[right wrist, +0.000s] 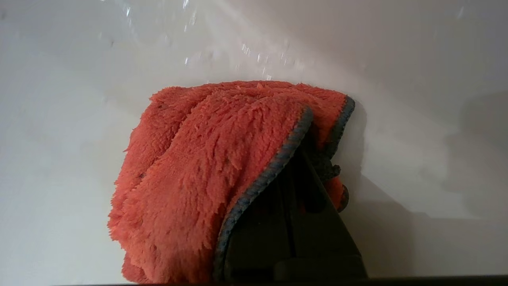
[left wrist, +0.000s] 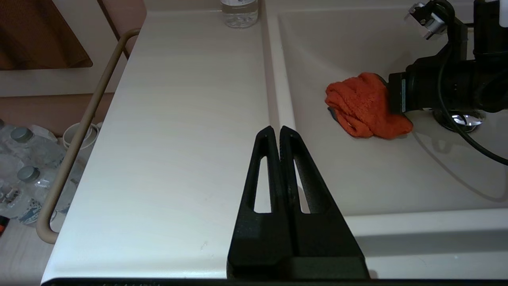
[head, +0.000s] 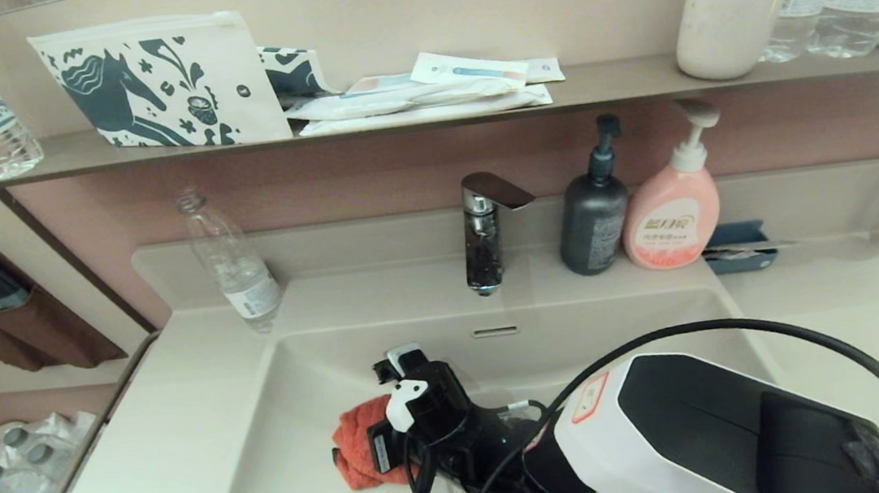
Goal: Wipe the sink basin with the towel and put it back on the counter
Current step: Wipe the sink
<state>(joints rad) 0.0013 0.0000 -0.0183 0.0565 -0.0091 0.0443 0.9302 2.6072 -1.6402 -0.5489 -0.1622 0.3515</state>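
The towel [head: 358, 443] is held bunched in the closed jaws of the right gripper [right wrist: 301, 159], down inside the sink basin [head: 295, 425]; it is pressed against the basin floor, just beside the chrome drain plug [left wrist: 462, 119], to the left of it; the grey edging is draped over the fingers, so that only their dark bases are seen in the right wrist view. The wiping step is judged to be under way rather than finished; small water droplets are seen on the basin wall beyond the towel, and how much of the bowl has been covered cannot be told. The return of the towel is not yet done; nothing orange lies on the counter [left wrist: 178, 119] beside the basin. The left gripper [left wrist: 279, 133] is parked above the counter at the basin's rim, well apart from the drain plug, its jaws closed on nothing.
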